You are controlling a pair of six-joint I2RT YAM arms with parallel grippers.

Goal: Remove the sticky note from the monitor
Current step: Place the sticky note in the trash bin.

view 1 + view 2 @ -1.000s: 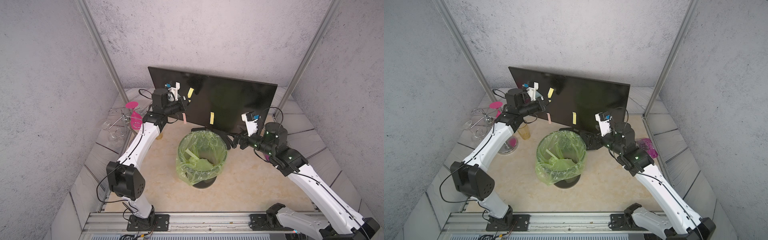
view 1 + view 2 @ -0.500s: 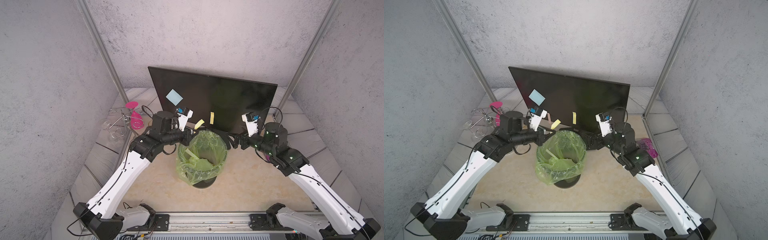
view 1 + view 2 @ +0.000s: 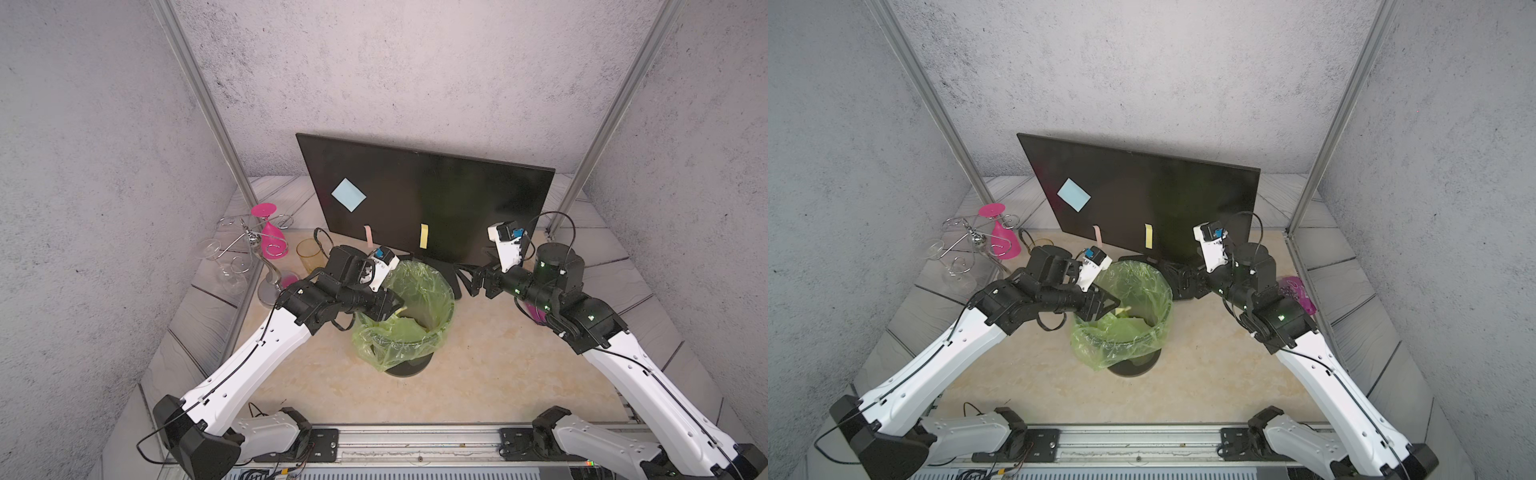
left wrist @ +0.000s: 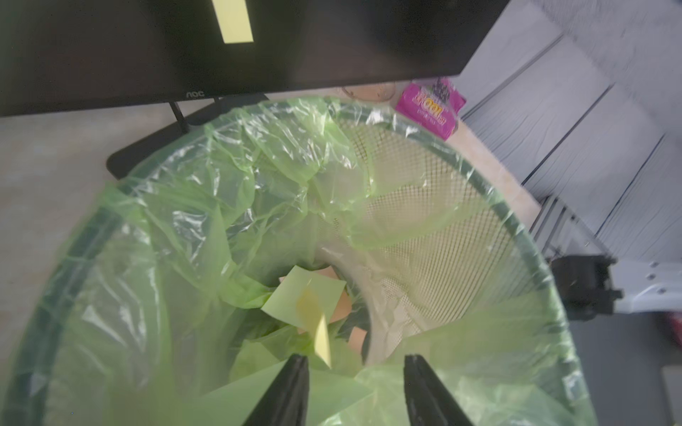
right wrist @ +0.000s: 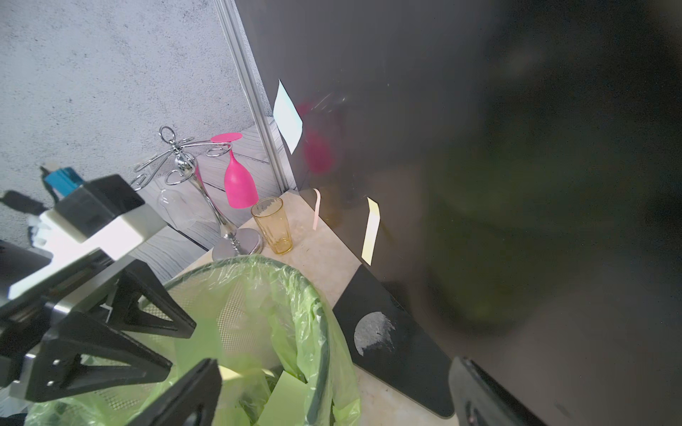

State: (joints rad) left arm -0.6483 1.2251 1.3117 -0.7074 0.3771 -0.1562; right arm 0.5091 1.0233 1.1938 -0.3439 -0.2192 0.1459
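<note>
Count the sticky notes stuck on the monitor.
3. A blue square note high on the monitor, toward the robot's left; a narrow pink note at the lower edge below it; a narrow yellow note at lower middle. The right arm hides some lower screen.

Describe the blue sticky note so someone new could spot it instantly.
Find the wide black monitor at the back. On its screen, nearer the left arm, sits the blue sticky note. It is a tilted square, unlike the narrow pink strip and yellow strip lower down.

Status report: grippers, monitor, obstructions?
Left gripper open over the green-lined mesh bin, yellow paper note loose below it. Right gripper open, empty. Black flat monitor carries blue square note, pink strip, yellow strip. Nothing blocking.
</note>
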